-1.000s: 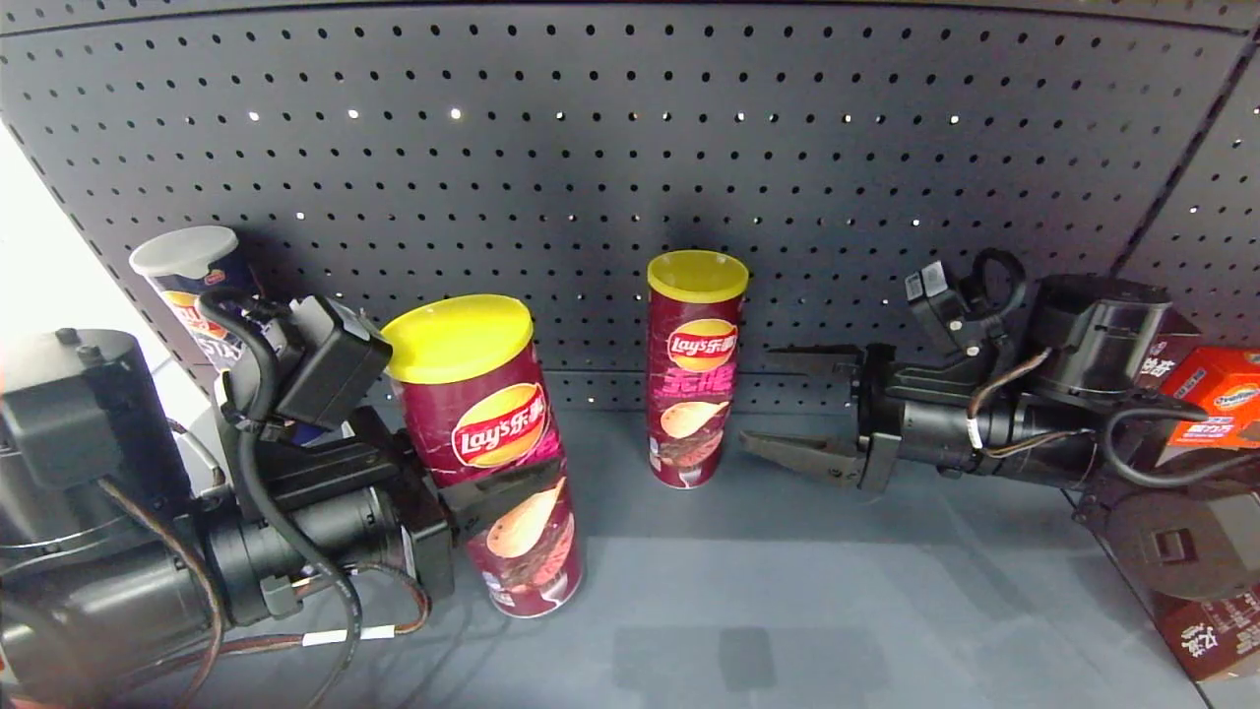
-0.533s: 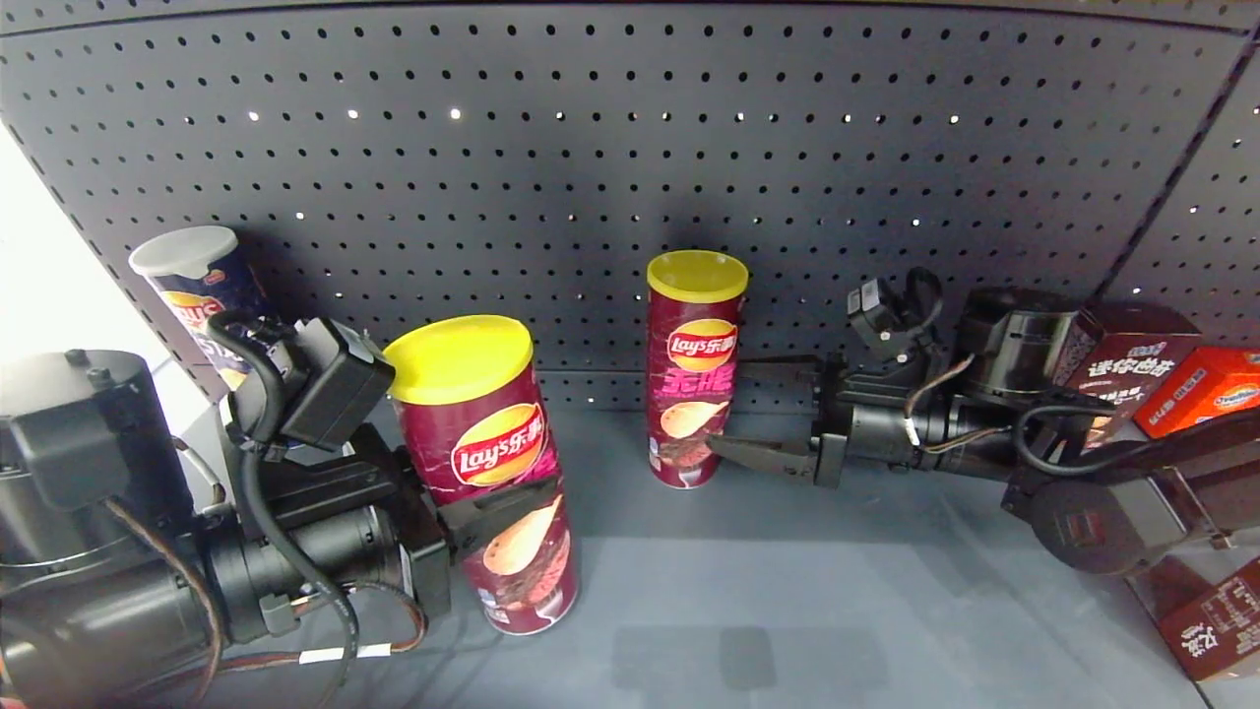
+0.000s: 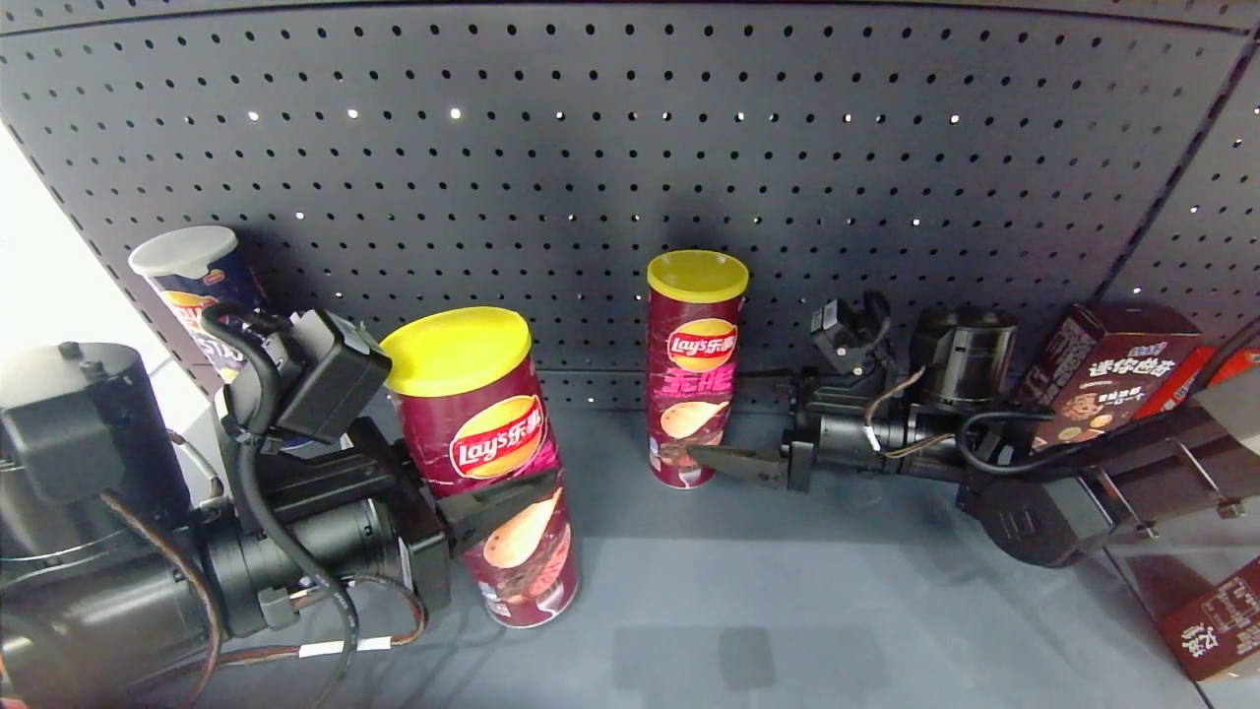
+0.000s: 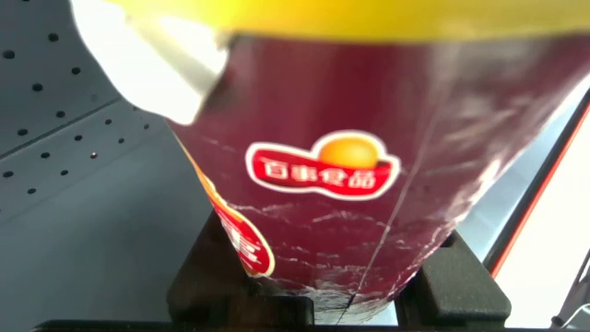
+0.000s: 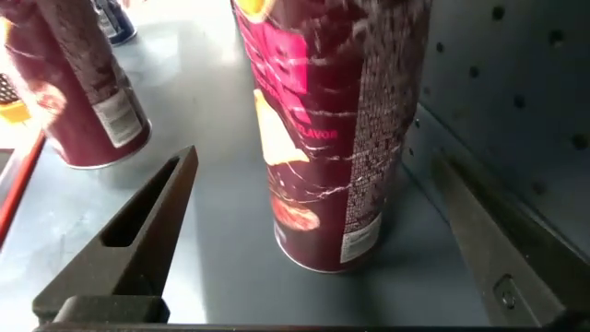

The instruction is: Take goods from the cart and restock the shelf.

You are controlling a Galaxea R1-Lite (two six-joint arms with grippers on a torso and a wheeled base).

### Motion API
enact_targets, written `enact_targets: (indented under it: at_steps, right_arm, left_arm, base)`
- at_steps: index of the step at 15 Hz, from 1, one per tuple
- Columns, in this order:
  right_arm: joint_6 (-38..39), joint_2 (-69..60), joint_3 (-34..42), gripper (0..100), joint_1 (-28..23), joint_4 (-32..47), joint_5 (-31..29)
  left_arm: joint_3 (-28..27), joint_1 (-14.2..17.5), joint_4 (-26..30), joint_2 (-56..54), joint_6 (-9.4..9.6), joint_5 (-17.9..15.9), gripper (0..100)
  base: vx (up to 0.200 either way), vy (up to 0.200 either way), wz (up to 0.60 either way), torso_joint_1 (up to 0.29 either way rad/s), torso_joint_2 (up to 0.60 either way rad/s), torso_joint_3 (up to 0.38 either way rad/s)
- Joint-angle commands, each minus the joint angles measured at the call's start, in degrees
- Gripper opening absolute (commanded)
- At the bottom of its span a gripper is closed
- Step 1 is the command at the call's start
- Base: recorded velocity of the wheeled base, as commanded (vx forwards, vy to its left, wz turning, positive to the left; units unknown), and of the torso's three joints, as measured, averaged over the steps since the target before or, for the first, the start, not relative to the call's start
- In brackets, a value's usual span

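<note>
While the fingers of the left gripper (image 3: 507, 500) (image 4: 336, 288) clamp a tilted maroon cylindrical chip can with a yellow lid (image 3: 482, 443) (image 4: 369, 138) near the front left of the grey shelf (image 3: 787, 591), the right gripper (image 3: 725, 414) (image 5: 315, 161) holds its fingers spread wide on either side of a second, upright maroon can with a yellow lid (image 3: 694, 364) (image 5: 332, 138), close to the dark pegboard back (image 3: 591, 148).

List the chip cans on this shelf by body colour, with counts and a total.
Maroon: 2, the near maroon can and the far maroon can
Blue: 1, the blue can
Total: 3
</note>
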Motion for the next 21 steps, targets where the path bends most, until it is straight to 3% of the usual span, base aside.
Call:
enact_targets:
  at_steps: [1, 13, 14, 21]
  right_arm:
    - [0.0, 1.4, -1.2, 100, 0.6, 0.0, 0.0]
    - [0.0, 7.5, -8.3, 100, 2.0, 0.7, -0.2]
    - [0.0, 8.0, -9.0, 0, 2.0, 0.7, -0.4]
    - [-0.1, 6.2, -7.5, 0, 2.2, 0.5, -0.7]
  left_arm:
    - [-0.6, 0.0, -0.1, 0.1, -0.01, 0.0, 0]
    - [-1.1, 0.0, -0.1, 0.1, -0.01, 0.0, 0]
    - [-1.1, 0.0, -0.1, 0.2, -0.01, 0.0, 0]
    - [-0.7, 0.4, -0.1, 0.1, -0.01, 0.0, 0]
  base:
    - [0.0, 0.0, 0.0, 0.0, 0.0, 0.0]
    - [0.0, 0.0, 0.0, 0.0, 0.0, 0.0]
    - [0.0, 0.0, 0.0, 0.0, 0.0, 0.0]
    - [0.0, 0.0, 0.0, 0.0, 0.0, 0.0]
